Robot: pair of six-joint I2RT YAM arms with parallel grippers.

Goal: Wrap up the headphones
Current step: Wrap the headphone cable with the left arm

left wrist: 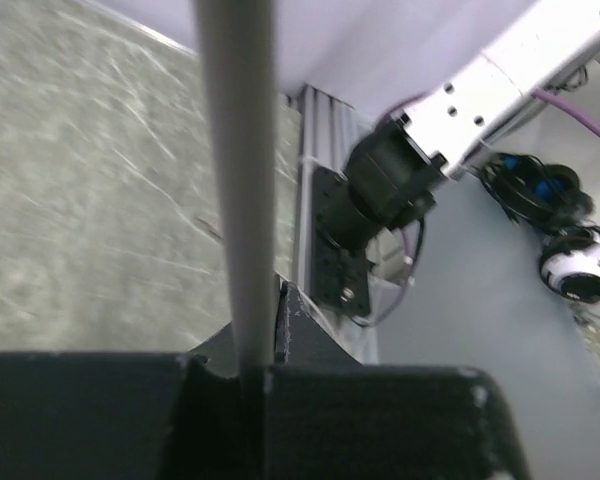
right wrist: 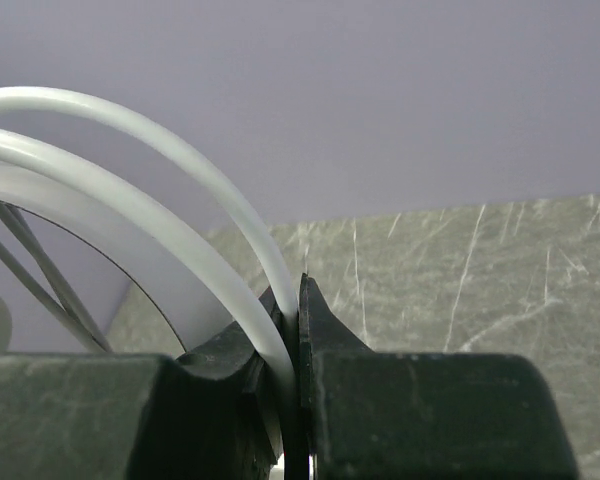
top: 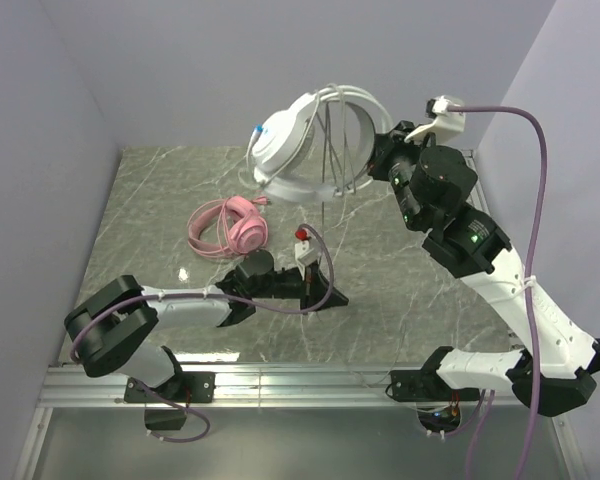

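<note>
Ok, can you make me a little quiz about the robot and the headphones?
1. Fill in: the left tool is shut on a thin grey ____.
2. Which one holds the white headphones up in the air? A: left tool. B: right tool.
3. True or false: the pink headphones lie on the table.

Key: 1 cable; 2 B; 3 true.

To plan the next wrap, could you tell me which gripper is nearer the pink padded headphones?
Left. The left gripper is low, right of the pink padded headphones; the right gripper is raised farther off, gripping the white headset's band.
</note>
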